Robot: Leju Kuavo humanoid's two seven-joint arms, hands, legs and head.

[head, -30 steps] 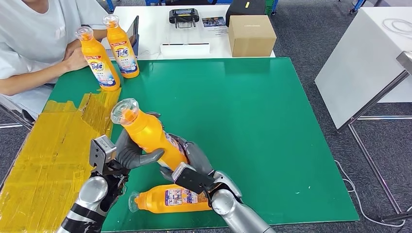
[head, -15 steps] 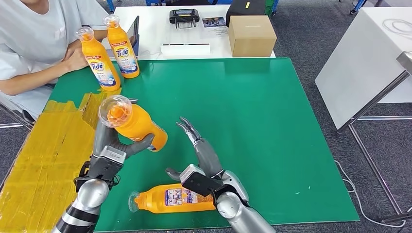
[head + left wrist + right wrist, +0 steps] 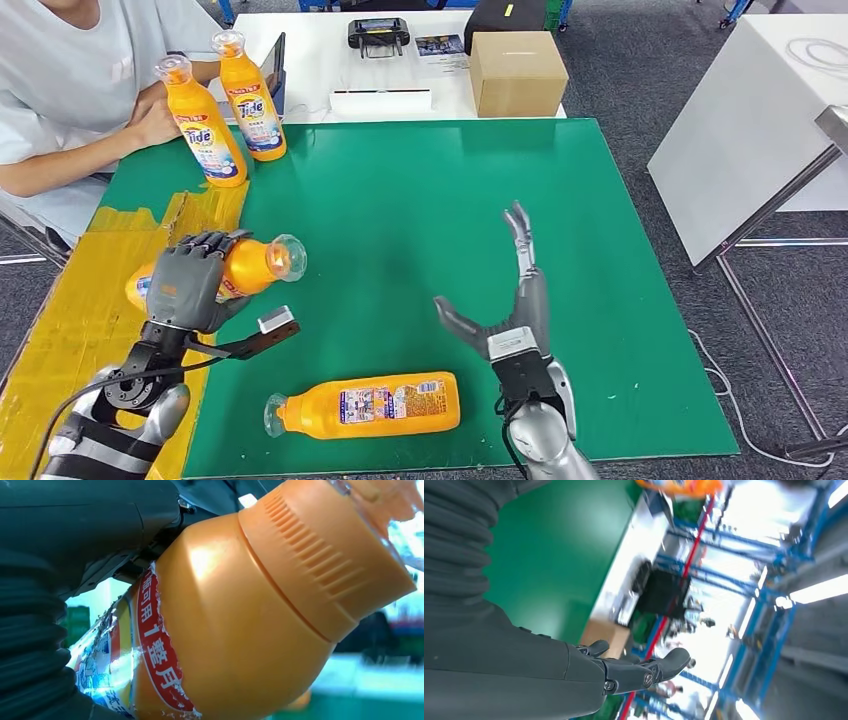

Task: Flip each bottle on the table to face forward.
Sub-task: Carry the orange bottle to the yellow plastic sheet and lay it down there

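Note:
My left hand (image 3: 185, 283) grips an orange Tide bottle (image 3: 248, 265) lying almost level above the mat's left side, its clear cap pointing right. The left wrist view has the same held bottle (image 3: 240, 615) close up, with its red label strip. A second orange bottle (image 3: 370, 406) lies on its side near the front edge of the green mat (image 3: 420, 200), label up, cap to the left. My right hand (image 3: 510, 305) is open above the mat, right of that bottle, fingers spread and holding nothing; the right wrist view also has this right hand (image 3: 634, 672) empty. Two more bottles (image 3: 205, 125) (image 3: 253, 100) stand upright at the far left corner.
A person in a white shirt (image 3: 70, 80) sits at the far left, a hand by the standing bottles. Yellow tape (image 3: 95, 300) covers the left strip of the table. Behind the mat is a white table with a cardboard box (image 3: 517, 72) and a controller (image 3: 379, 35).
My right hand let go of the held bottle and swung right, opening wide. My left hand carried the bottle left and tipped it from upright to near level, cap now pointing right.

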